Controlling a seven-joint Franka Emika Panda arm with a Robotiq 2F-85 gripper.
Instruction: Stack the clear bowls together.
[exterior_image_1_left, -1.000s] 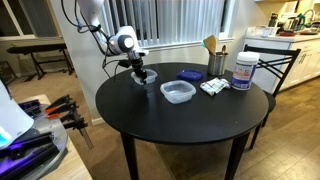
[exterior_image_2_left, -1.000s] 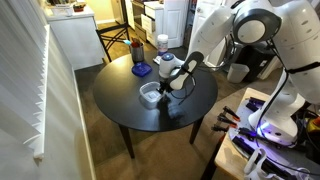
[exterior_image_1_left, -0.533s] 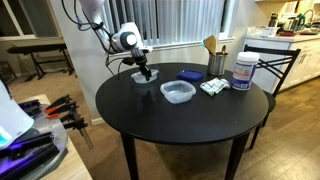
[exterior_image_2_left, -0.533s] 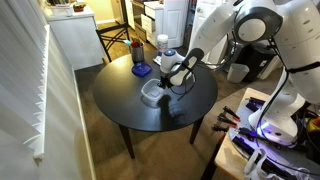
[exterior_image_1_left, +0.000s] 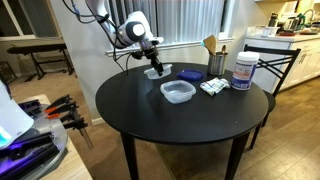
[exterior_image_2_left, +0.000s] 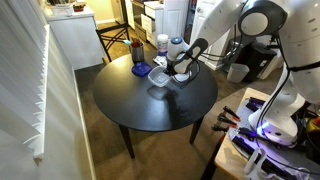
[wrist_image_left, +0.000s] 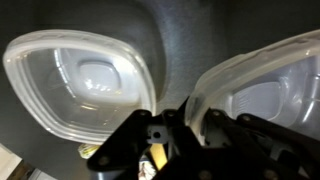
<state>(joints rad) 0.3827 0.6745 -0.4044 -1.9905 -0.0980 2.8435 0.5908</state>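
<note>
The gripper is pinched on the rim of the held clear bowl, apparently raised clear of the table so it can travel over the resting clear bowl, which sits below the claw and off to one side. The contact itself is masked by the rim, the held clear bowl is cut off at the wrist view's edge, and no third bowl can be distinguished.

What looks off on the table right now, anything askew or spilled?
Only the clear bowl that the gripper's jaws pinch by its rim: in the wrist view it looks tilted against the other clear bowl lying flat on the table. No spill or damage visible.
</note>
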